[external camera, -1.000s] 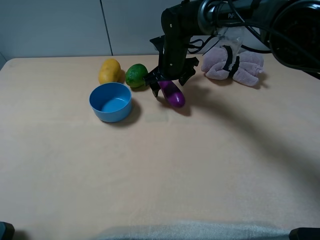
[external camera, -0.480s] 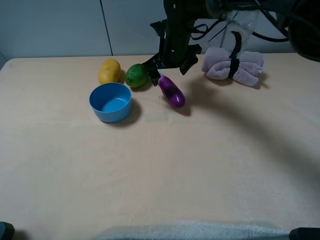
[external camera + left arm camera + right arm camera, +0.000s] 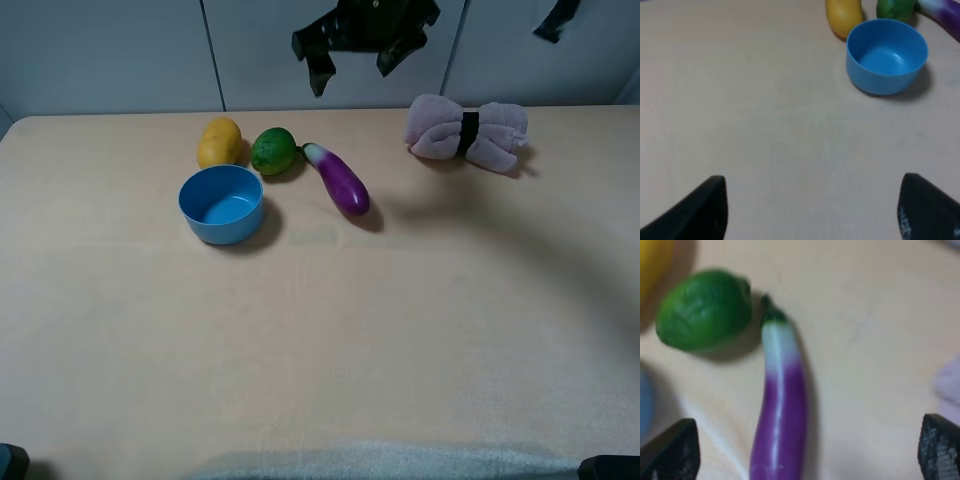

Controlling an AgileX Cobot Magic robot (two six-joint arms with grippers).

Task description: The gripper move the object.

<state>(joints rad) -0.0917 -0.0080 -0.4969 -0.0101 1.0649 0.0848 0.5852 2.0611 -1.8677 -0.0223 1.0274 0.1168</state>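
Object [image 3: 338, 178]: glossy purple toy eggplant, lying flat on the worktop [image 3: 400, 330], its green stem tip pointed at, and just beside, the lime [image 3: 272, 150]; whether stem and lime touch cannot be settled from the high view, though in the right wrist view a thin shadowed gap is suggested between the eggplant [image 3: 777, 405] and the lime [image 3: 704, 309]. Lemon [image 3: 219, 141] is recorded beside the lime on its far side, blue bowl [image 3: 221, 203] just in front of both, and a rolled pink cloth [image 3: 467, 131] well apart toward the right. Right gripper [image 3: 362, 52]: held high above the worktop behind the eggplant, jaws spread wide, nothing held; in its own wrist view only the two finger ends are seen at the frame's corners. Left gripper [image 3: 812, 205]: spread wide over bare worktop, nothing between its fingers, bowl [image 3: 887, 55] ahead of it. Progress, as judged: the eggplant is released and at rest, so either the move is complete or a fresh grasp is needed; no destination is named, and none is marked in the pictures. Not determinable: the right arm, mostly cut off by the top edge of the high view; the eggplant's rounded end, cut off in the right wrist view, which is also blurred.
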